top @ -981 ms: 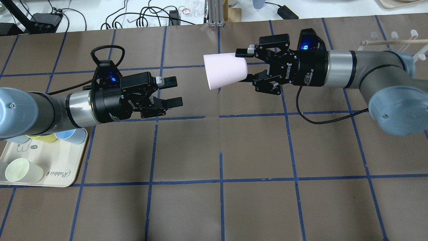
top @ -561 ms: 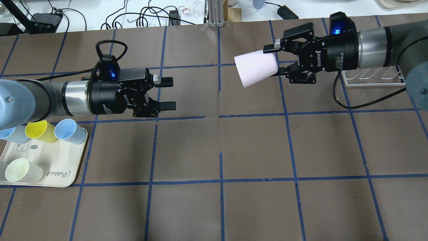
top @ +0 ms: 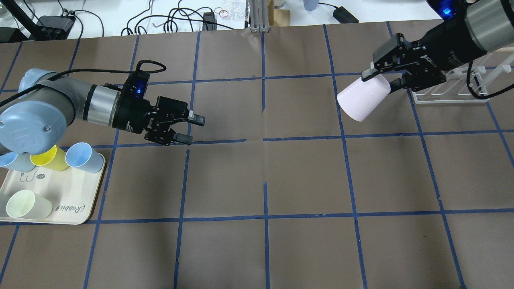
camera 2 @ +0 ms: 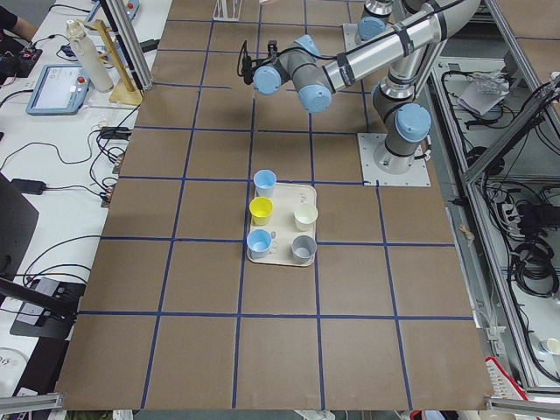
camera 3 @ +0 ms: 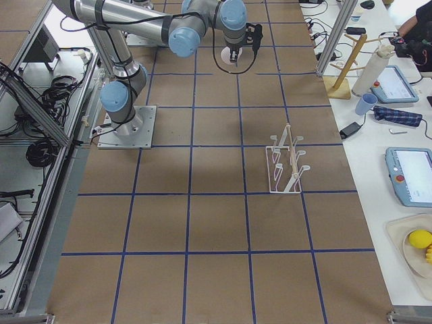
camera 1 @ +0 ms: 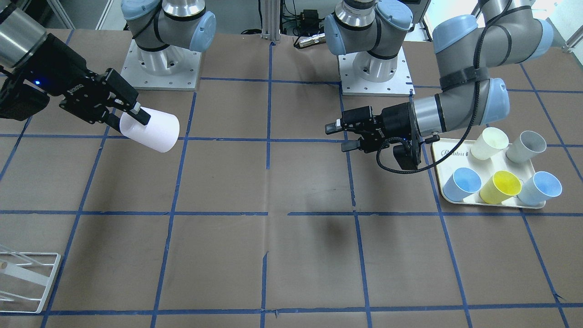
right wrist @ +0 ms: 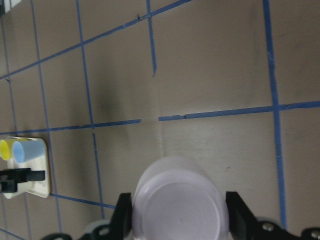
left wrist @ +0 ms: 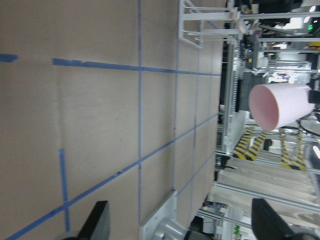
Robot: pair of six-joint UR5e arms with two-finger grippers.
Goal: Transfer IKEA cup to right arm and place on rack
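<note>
The pale pink IKEA cup (top: pixel 363 98) hangs on its side above the table, mouth toward the left arm. My right gripper (top: pixel 383 79) is shut on its base end, a short way left of the white wire rack (top: pixel 449 96). The same grip shows in the front view, with the gripper (camera 1: pixel 130 120) on the cup (camera 1: pixel 152 130), and in the right wrist view, where the cup's base (right wrist: pixel 180 200) sits between the fingers. My left gripper (top: pixel 192 129) is open and empty, far to the left. Its wrist view shows the cup (left wrist: pixel 280 105) at a distance.
The cream "Rabbit" tray (top: pixel 76 200) lies at the front left with a cream cup (top: pixel 24 204), a yellow cup (top: pixel 50 157) and a light-blue cup (top: pixel 82 157). The front view also shows a grey cup (camera 1: pixel 526 146). The rack (camera 3: pixel 287 165) stands near the table's right end.
My right gripper has carried the pink cup to the right, toward the rack. My left gripper, open and empty, has drawn back to the left.
</note>
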